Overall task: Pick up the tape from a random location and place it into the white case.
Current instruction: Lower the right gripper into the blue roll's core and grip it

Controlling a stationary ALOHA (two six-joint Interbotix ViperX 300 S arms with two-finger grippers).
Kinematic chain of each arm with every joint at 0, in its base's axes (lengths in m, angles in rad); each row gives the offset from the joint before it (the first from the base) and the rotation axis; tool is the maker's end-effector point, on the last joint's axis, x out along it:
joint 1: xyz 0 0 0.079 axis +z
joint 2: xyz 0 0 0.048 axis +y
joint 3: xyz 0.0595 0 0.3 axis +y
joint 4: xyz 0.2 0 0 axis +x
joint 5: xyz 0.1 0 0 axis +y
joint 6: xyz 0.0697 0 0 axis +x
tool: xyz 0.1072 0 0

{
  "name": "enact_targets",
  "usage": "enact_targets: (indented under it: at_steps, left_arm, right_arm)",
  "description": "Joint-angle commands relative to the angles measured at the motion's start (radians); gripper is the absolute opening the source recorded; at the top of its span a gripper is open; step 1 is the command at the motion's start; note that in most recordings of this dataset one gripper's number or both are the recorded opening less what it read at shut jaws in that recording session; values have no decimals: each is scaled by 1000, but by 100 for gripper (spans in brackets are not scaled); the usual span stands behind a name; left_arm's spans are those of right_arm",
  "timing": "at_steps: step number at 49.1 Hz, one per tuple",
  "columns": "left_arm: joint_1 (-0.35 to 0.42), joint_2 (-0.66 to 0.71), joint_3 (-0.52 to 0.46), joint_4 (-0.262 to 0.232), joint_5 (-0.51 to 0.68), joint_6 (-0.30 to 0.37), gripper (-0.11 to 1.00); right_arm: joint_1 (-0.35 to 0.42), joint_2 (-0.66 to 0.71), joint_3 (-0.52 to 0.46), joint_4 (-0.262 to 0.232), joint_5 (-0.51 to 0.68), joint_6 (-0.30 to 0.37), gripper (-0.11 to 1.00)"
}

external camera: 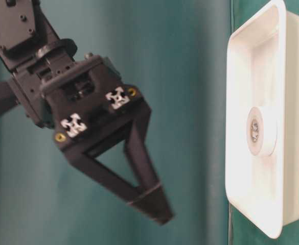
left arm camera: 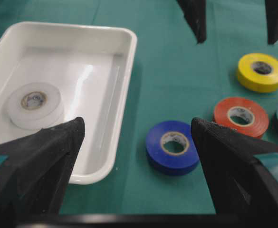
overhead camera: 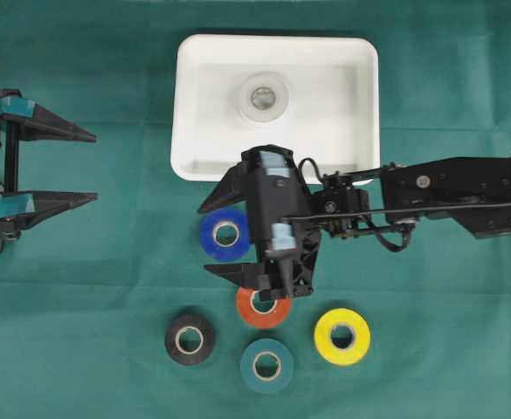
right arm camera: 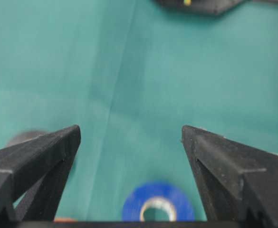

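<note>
Overhead exterior shows right end effector (overhead camera: 213, 237) released, straddling blue tape (overhead camera: 225, 234) beside white case (overhead camera: 194, 105).

We see open cloth (overhead camera: 89, 288) left of the blue roll (overhead camera: 225, 235) | orange roll (overhead camera: 263, 307) sits below it, a clear gap between | white case (overhead camera: 277, 106) walls above.

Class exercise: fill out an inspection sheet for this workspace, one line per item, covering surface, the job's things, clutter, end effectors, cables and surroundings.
Surface: green cloth, lightly creased.
Job's things: white case holding white tape; blue tape, orange tape, black tape, teal tape, yellow tape on the cloth.
Clutter: nothing seen.
End effectors: left end effector open, at the left edge; right end effector open, empty, straddling the blue tape.
Cables: black cable along the right arm.
Surroundings: nothing seen.
</note>
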Motion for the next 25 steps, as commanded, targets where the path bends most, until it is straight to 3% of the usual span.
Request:
enact_targets:
  at_steps: [1,12,25]
  left_arm:
    - [-2,8,-12,-2,-5,-2,97]
    - [-3,9,-12,-2,-5,-2,97]
    - [-2,11,-12,-2,-3,-2,97]
  right_arm:
    - [2,3,-58,0,98,17,91]
    - [2,72,-183,-8,359,31,91]
    - [2,112,-255,-14,497,31,91]
